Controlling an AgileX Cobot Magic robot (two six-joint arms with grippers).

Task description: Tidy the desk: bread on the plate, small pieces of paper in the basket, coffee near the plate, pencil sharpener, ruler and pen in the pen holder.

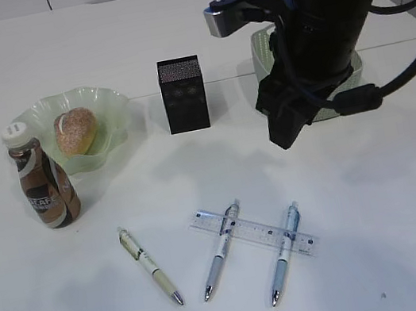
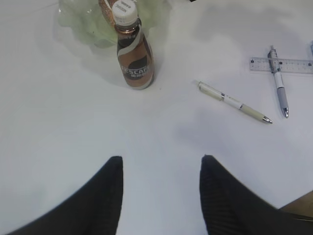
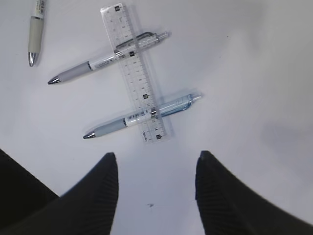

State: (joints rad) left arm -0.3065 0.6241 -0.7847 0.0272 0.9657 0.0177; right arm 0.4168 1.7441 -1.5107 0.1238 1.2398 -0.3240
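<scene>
1. The white desk [image 1: 377,198] fills the frame.
2. The right arm [image 1: 329,21] hangs at upper right, partly hiding the pale basket [image 1: 262,53].
3. The right hand [image 3: 156,191] and left hand [image 2: 161,196] both stand apart, empty, above bare desk.
4. The green plate [image 1: 116,111] at upper left holds the bread [image 1: 75,130].
5. The black pen holder [image 1: 183,94] stands upper centre.
6. The coffee bottle [image 1: 44,184] stands just beside the plate.
7. The clear ruler [image 1: 250,233] lies lower centre on two pens [image 1: 221,251] [image 1: 283,253].
8. A third pen [image 1: 150,265] lies apart, to their left.
</scene>
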